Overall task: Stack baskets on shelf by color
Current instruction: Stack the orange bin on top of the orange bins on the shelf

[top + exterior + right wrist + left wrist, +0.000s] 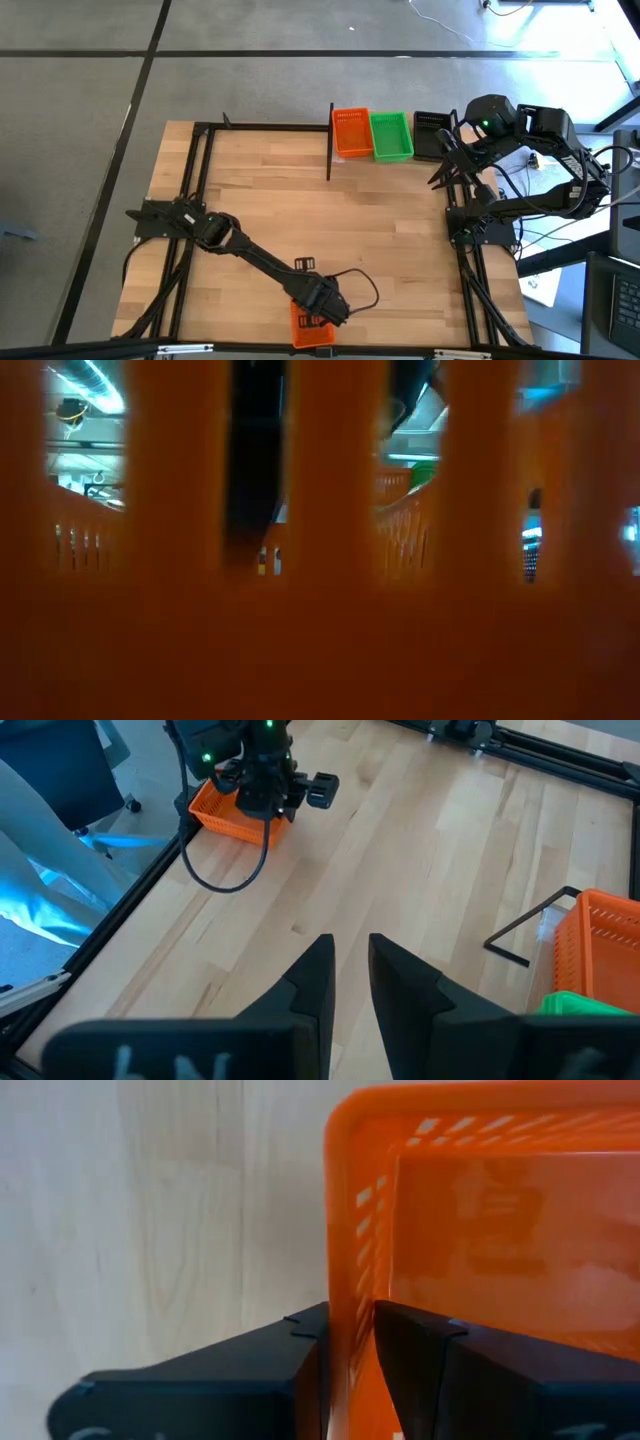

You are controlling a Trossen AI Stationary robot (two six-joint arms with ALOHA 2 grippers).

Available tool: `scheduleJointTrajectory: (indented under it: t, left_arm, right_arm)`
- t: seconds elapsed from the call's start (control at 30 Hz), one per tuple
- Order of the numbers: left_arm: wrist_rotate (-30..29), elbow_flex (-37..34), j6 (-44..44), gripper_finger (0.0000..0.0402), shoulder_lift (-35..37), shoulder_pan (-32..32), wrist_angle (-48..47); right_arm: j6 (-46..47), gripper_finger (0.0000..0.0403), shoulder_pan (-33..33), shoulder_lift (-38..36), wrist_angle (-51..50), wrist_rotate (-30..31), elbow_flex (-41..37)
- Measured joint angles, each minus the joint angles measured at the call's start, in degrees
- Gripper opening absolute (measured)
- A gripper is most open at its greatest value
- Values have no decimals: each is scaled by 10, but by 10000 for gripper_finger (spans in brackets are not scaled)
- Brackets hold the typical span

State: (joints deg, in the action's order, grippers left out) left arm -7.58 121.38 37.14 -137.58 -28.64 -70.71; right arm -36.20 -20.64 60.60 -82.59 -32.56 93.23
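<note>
my left gripper (350, 1370) is pinched narrow on the side wall of an orange basket (312, 325) at the table's near edge. diagonally across — far right corner — is my idle right gripper (345, 970), jaws narrowly apart, holding nothing.

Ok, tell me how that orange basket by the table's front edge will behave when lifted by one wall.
The orange basket is probably light: its walls are thin slotted plastic. It likely flexes a little, since the left end effector pinches only one thin wall. Held off-centre like that, it may tilt or swing, and the smooth plastic could slip.
</note>
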Motion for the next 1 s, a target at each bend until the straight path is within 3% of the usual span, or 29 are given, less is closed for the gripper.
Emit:
scheduleJointTrajectory:
  t: [0.27,0.43,0.57,0.83,1.0]
  left_arm:
    - [21,-12,-45,58,1,6,0]
    - [68,-13,-36,11,1,24,-5]
    - [106,-2,-32,2,5,44,-25]
    - [71,127,-56,0,17,92,-165]
    - [51,124,-58,0,77,129,-193]
  right_arm:
    - [1,63,0,0,0,0,0]
    - [1,63,0,0,0,0,0]
    - [1,63,0,0,0,0,0]
    - [1,63,0,0,0,0,0]
    - [1,63,0,0,0,1,0]
